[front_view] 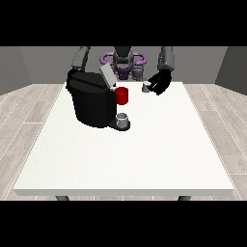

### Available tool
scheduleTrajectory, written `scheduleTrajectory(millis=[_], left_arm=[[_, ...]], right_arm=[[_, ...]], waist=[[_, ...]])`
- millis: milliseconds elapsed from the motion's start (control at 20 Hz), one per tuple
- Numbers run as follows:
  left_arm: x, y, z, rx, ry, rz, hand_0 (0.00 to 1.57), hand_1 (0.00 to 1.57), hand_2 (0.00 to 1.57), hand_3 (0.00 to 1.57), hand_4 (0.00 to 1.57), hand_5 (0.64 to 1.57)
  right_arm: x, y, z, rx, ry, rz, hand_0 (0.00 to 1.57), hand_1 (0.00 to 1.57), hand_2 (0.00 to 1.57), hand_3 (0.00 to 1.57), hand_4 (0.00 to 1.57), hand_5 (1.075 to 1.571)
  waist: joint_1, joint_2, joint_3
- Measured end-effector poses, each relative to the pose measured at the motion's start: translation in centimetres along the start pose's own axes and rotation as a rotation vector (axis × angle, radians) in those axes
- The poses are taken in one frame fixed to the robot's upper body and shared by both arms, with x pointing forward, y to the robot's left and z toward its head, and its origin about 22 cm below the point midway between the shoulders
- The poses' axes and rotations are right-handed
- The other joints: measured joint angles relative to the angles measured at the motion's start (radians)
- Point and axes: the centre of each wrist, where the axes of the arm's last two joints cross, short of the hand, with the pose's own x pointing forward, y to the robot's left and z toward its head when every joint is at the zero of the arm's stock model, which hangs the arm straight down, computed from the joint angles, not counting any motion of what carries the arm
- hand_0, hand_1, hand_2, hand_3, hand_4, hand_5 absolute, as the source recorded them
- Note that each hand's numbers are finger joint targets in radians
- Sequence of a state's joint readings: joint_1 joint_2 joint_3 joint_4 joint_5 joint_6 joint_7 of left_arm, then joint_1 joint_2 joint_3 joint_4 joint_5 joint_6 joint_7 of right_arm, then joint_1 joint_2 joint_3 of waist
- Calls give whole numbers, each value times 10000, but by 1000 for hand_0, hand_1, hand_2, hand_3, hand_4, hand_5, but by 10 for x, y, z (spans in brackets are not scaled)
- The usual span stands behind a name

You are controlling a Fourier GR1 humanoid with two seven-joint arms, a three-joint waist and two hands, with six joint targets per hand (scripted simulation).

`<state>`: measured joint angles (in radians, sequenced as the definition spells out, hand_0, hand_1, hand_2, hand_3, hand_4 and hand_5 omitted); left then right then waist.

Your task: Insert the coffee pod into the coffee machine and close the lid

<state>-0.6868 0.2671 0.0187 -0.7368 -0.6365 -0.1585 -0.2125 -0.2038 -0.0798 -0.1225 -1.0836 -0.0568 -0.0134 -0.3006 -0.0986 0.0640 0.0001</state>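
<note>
1. Nearest you, the white table (125, 159) is lying broad and bare in front, so nothing is crowding the work going on further back.
2. Moving in, a small grey cup (123, 119) is sitting on the drip base of the black coffee machine (91, 102), placed there to catch the brew.
3. Just behind it, a red part (122, 95) is showing at the machine's head, beside the grey lid (107, 75), which is standing tilted up and open; you are looking, I judge, at the opening waiting for the pod.
4. Further back, the hand at the view's right (160, 83) is curling its fingers round a small pale thing, most likely the coffee pod (146, 87), and holding it just above the table, near the machine's open head but apart from it. I judge you are midway: pod picked up, not yet inserted, lid not yet closed.
5. Farthest, the arm at the view's left is reaching down behind the machine, so its hand is hidden and you cannot tell how it is set.
</note>
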Motion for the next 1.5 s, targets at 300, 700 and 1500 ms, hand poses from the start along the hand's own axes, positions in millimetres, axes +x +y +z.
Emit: scheduleTrajectory(millis=[300,700,1500], left_arm=[[20,4,-8,-365,-66,361,1461,1461,1471,1425,629,1571],[65,21,-21,-284,-491,384,1365,1365,1412,1359,658,1571],[116,112,-31,1830,-1019,1012,1388,1388,1442,1356,629,1571]], right_arm=[[-1,-6,6,85,424,135,0,0,0,0,154,1571],[-2,-21,4,-189,337,-26,0,0,0,0,219,1571],[18,-10,-22,1436,-1412,-330,0,0,0,0,279,1571]], waist=[[-91,-593,0],[-29,-492,1],[-889,1444,1]])
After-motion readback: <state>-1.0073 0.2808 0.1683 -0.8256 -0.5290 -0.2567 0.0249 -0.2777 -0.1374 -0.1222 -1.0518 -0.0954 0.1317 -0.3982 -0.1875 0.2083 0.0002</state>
